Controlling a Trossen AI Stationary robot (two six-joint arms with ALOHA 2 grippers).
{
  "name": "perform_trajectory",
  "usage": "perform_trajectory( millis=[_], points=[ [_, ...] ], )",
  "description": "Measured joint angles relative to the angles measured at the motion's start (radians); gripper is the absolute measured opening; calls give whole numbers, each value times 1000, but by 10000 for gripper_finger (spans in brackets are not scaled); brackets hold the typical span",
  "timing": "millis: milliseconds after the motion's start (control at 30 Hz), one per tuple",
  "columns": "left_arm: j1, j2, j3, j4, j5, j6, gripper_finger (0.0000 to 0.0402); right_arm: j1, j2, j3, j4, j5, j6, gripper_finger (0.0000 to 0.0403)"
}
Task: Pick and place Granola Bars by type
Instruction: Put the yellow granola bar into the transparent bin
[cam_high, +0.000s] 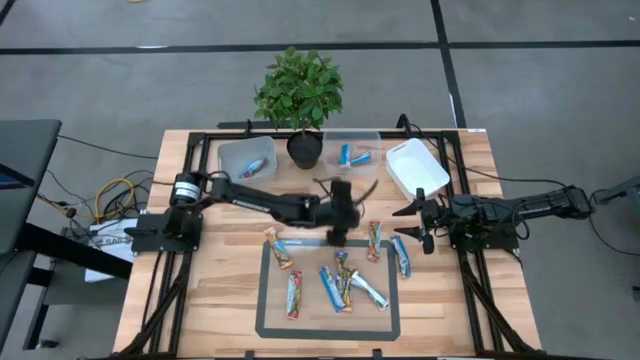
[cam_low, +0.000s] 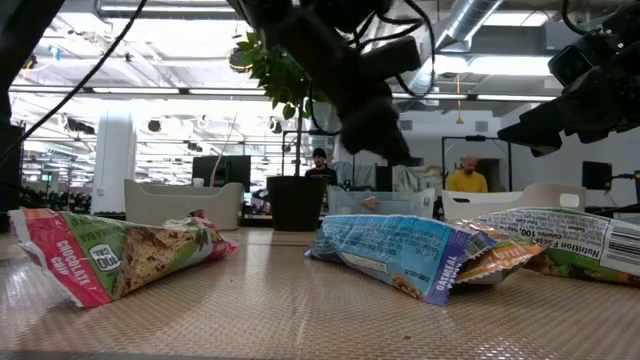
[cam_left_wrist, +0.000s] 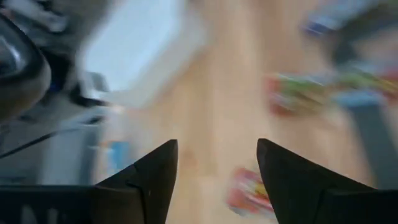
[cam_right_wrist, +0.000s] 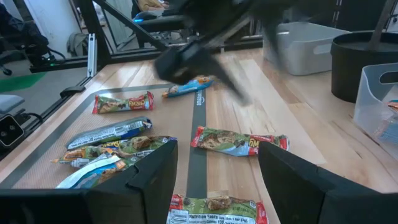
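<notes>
Several granola bars lie in and around a grey taped rectangle (cam_high: 262, 300) on the wooden table: red, green and tan ones (cam_high: 294, 295) (cam_high: 283, 250) (cam_high: 373, 240) and blue and white ones (cam_high: 330, 288) (cam_high: 401, 255). More blue bars lie in a grey tub and a clear tub (cam_high: 245, 158) (cam_high: 352, 150). My left gripper (cam_high: 338, 236) hangs open and empty above the rectangle's far edge; its fingers stand apart in the left wrist view (cam_left_wrist: 217, 155). My right gripper (cam_high: 408, 225) is open and empty at the rectangle's far right corner, facing left over the bars (cam_right_wrist: 217, 155).
A potted plant (cam_high: 300, 95) stands at the far edge between the grey and clear tubs. A white tub (cam_high: 415, 165) sits at the far right. Black frame rails run along both table sides. People show in the room behind, in the low view (cam_low: 466, 178).
</notes>
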Motion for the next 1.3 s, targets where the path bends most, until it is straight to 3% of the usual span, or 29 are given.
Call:
perform_trajectory(
  millis=[333,633,867,1167,1300],
  points=[
    [-158,-56,0,-515,203,-49,209,0,0,0,1,0,0,219],
    [-264,-138,-39,-895,216,-128,209,0,0,0,0,0,0,219],
    [-324,-206,-198,-896,216,-159,209,0,0,0,0,0,0,219],
    [-328,-280,-400,-682,82,-30,209,0,0,0,0,0,0,219],
    [-322,-284,-457,-612,80,15,209,0,0,0,0,0,0,219]
  ],
)
